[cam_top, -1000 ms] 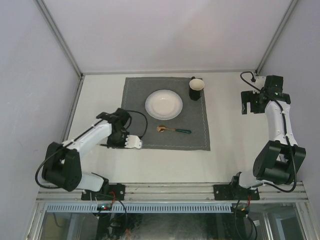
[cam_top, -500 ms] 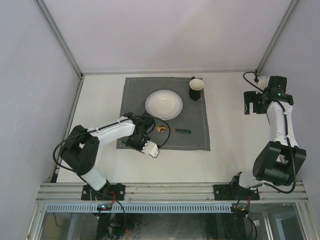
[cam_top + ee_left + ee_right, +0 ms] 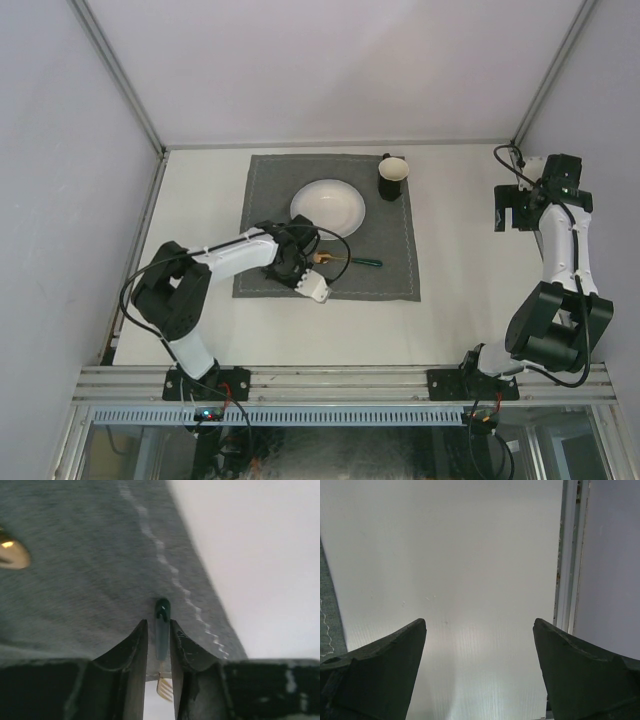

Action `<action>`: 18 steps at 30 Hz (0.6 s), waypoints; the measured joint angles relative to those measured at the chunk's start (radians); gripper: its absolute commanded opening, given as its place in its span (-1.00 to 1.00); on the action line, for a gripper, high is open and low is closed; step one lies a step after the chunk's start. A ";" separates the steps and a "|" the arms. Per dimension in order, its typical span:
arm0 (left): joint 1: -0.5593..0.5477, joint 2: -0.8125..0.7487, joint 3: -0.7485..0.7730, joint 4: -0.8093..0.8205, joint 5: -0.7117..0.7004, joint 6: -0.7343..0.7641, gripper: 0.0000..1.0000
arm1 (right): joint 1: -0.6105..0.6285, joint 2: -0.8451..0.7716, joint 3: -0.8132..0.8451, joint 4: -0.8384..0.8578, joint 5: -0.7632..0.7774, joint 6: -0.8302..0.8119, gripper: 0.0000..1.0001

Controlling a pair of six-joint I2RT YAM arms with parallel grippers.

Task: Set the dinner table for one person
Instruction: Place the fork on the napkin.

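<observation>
— What is different about the left hand (image 3: 156, 629)?
— A second ago it sat off the left edge of the square grey stitched cloth mat (image 3: 390, 280). Now it is over the mat's near strip, fingers just parting around a slim green-handled, gold-tined fork (image 3: 162, 614). The gold spoon with a green handle (image 3: 348, 261) lies just ahead of it, toward the mat's middle.
— And the right hand (image 3: 480, 630)?
— Spread wide, holding nothing, barely drifted outward. The large off-white matte counter (image 3: 470, 270) lies directly beneath it, and under the mat below the left hand. The round white plate (image 3: 327, 208) beyond the left hand hasn't moved.
</observation>
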 measured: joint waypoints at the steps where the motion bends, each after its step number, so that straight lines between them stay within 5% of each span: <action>1: 0.003 0.000 0.001 0.032 0.000 -0.011 -0.38 | 0.000 0.000 0.000 0.000 -0.001 0.000 0.77; 9: 0.053 -0.021 0.069 0.249 -0.027 -0.212 -0.33 | 0.024 -0.006 0.000 0.000 -0.007 0.001 0.78; 18: 0.085 -0.156 0.151 0.280 -0.142 -0.735 -0.68 | 0.101 -0.032 0.002 -0.003 -0.013 0.009 0.78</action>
